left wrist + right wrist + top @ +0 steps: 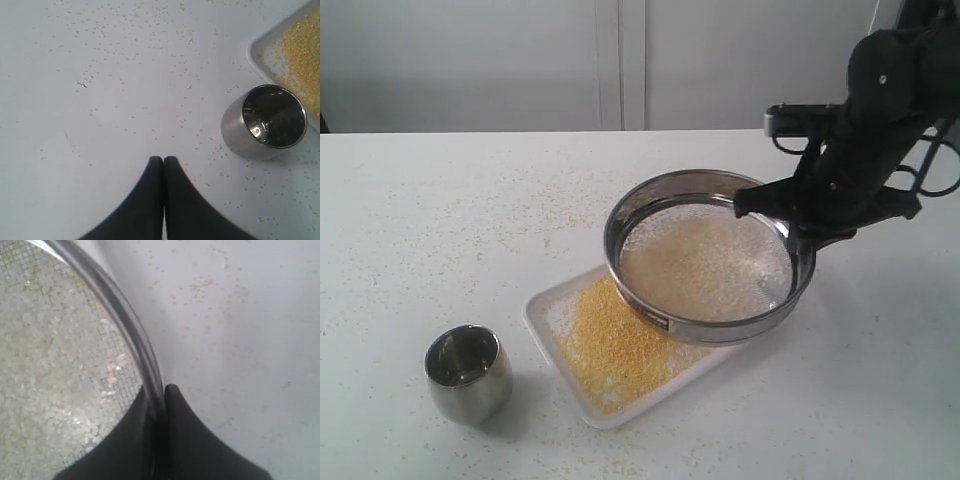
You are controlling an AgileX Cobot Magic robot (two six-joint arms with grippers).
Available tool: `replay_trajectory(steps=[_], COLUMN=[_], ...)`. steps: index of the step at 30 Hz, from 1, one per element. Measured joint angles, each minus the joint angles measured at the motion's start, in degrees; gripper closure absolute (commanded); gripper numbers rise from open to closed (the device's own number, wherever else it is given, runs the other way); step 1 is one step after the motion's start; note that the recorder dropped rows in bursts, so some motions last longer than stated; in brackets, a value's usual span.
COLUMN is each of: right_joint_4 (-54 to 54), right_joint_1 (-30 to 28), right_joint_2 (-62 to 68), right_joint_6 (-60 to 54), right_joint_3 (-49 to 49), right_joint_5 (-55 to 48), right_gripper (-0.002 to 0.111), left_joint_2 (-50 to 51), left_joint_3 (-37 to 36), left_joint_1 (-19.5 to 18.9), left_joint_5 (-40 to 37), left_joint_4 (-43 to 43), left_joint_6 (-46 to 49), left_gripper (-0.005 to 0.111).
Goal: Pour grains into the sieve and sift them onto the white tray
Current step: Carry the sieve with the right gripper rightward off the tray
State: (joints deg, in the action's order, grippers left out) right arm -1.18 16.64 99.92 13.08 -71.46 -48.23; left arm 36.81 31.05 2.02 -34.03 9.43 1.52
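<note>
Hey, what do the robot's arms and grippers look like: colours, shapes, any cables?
Only the right arm is in view. It is matte black, with a bulky rounded housing and thin dark cable loops beside it. The left gripper and the right gripper both have smooth black fingers that curve in from a wide base to narrow rounded tips. No markings or labels are visible.

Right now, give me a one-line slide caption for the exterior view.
Right gripper clamps the sieve by its rim, pale kernels inside, above the tray of yellow meal; cup stands nearby.
</note>
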Motion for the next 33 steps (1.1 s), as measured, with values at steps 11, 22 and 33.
replay_trajectory(steps=[11,22,33], right_joint_4=[-7.75,-7.89,-7.89], right_joint_1=[-12.70,-24.62,-24.96], right_joint_2=[-2.61,-2.70,0.26], right_joint_6=[-5.82,2.79,6.40], right_joint_3=[0.00,6.11,8.15], right_joint_5=[-2.15,8.05,16.12], right_gripper=[0.108,0.108,0.108], left_joint_2=[0.00,0.00,0.00], left_joint_3=[0.00,0.00,0.00], left_joint_1=[0.00,0.00,0.00], left_joint_5=[0.00,0.00,0.00], left_joint_4=[0.00,0.00,0.00], left_joint_6=[0.00,0.00,0.00], left_gripper=[0.107,0.107,0.107])
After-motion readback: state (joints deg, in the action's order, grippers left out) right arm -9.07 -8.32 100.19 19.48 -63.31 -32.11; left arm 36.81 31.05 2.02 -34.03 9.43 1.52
